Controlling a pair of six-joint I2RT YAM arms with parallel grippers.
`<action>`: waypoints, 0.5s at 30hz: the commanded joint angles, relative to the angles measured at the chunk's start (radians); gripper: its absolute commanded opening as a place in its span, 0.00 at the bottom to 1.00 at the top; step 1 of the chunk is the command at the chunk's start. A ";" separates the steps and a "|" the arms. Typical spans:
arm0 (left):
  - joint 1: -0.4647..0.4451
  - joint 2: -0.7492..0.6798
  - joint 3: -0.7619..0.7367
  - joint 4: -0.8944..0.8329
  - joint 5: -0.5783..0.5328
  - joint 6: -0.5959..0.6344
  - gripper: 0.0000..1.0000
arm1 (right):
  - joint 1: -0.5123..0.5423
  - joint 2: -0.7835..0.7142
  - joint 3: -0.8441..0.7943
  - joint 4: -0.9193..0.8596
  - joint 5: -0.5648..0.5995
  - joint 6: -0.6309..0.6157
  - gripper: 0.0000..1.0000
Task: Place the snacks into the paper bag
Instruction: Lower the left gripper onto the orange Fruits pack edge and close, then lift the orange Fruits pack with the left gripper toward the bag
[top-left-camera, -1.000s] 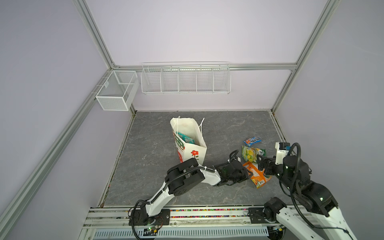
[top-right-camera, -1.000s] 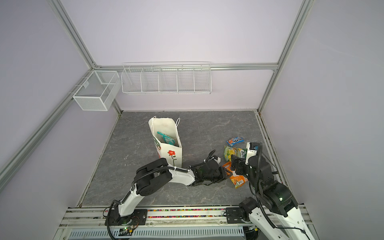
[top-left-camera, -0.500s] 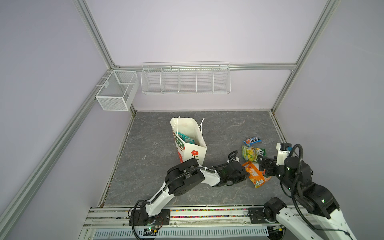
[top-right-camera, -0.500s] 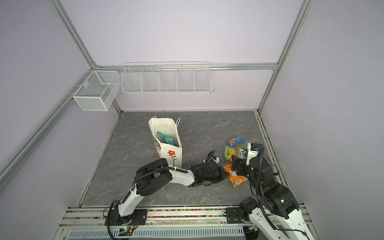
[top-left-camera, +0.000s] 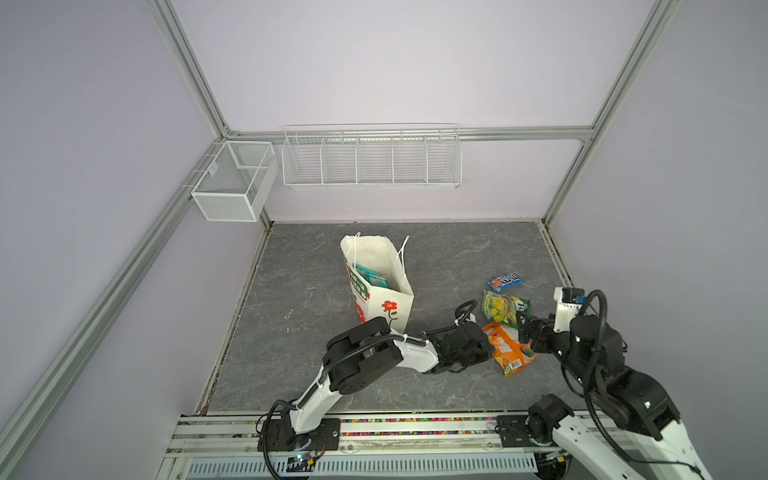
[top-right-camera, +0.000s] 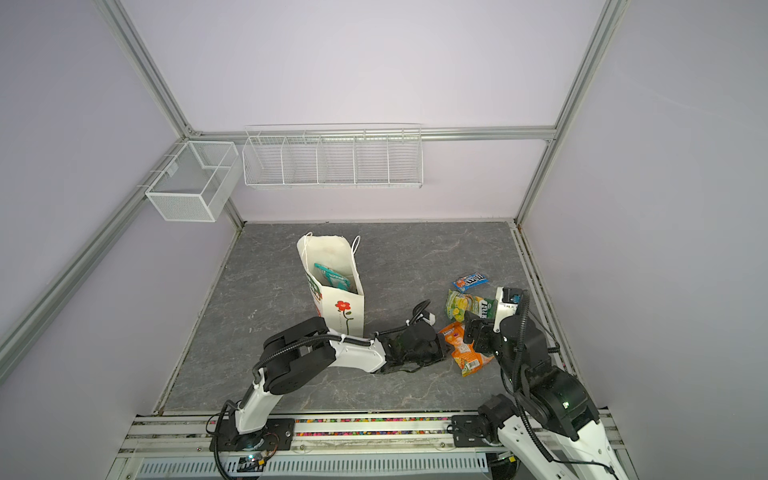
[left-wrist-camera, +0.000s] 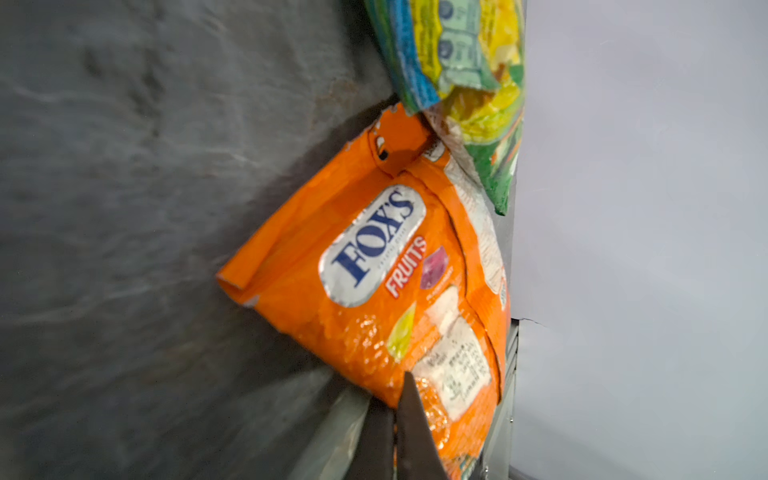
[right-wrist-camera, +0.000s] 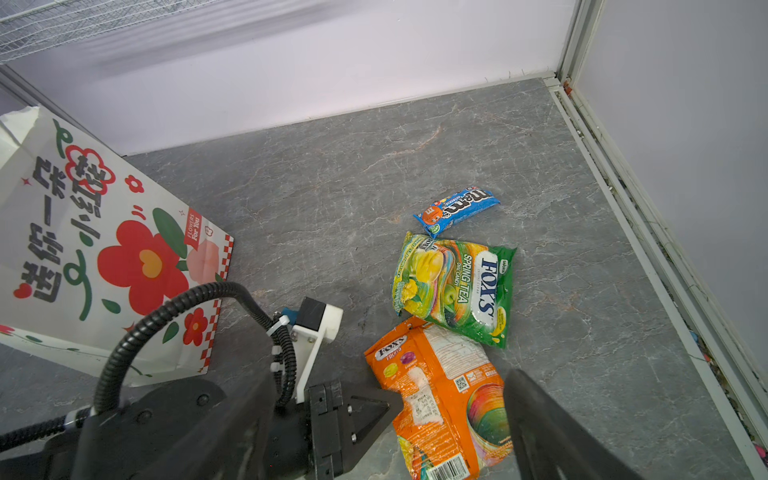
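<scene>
An orange FOX'S packet (top-left-camera: 510, 348) (top-right-camera: 468, 354) (left-wrist-camera: 374, 266) (right-wrist-camera: 440, 395) lies on the grey floor. My left gripper (top-left-camera: 487, 352) (top-right-camera: 443, 347) (left-wrist-camera: 395, 419) is shut on its edge, and the fingertips (right-wrist-camera: 384, 409) meet that edge from the left. My right gripper (top-left-camera: 527, 332) (top-right-camera: 473, 332) (right-wrist-camera: 386, 386) hangs open over the same packet, holding nothing. A green-yellow FOX'S packet (top-left-camera: 505, 307) (right-wrist-camera: 455, 286) overlaps the orange one's far end. Beyond them lies a blue M&M's packet (top-left-camera: 504, 281) (right-wrist-camera: 457, 208). The paper bag (top-left-camera: 388, 301) (top-right-camera: 343, 309) (right-wrist-camera: 104, 249) stands upright to the left with a teal packet (top-left-camera: 372, 276) (top-right-camera: 332, 277) inside.
A long white wire basket (top-left-camera: 370, 166) and a mesh basket (top-left-camera: 232, 187) hang on the back and left walls. The right wall's rail (right-wrist-camera: 648, 232) runs close beside the packets. The left arm's cable (right-wrist-camera: 183, 307) loops up between bag and packets.
My left gripper has closed on the orange packet's edge. The right arm has barely moved and stays open.
</scene>
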 joint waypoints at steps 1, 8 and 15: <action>-0.014 -0.077 0.000 -0.092 -0.069 0.073 0.00 | -0.006 -0.014 -0.013 0.006 0.018 -0.008 0.89; -0.030 -0.163 0.016 -0.173 -0.126 0.158 0.00 | -0.006 -0.016 -0.012 0.004 0.019 -0.003 0.89; -0.048 -0.241 0.059 -0.302 -0.216 0.267 0.00 | -0.007 -0.015 -0.011 0.006 0.019 0.000 0.89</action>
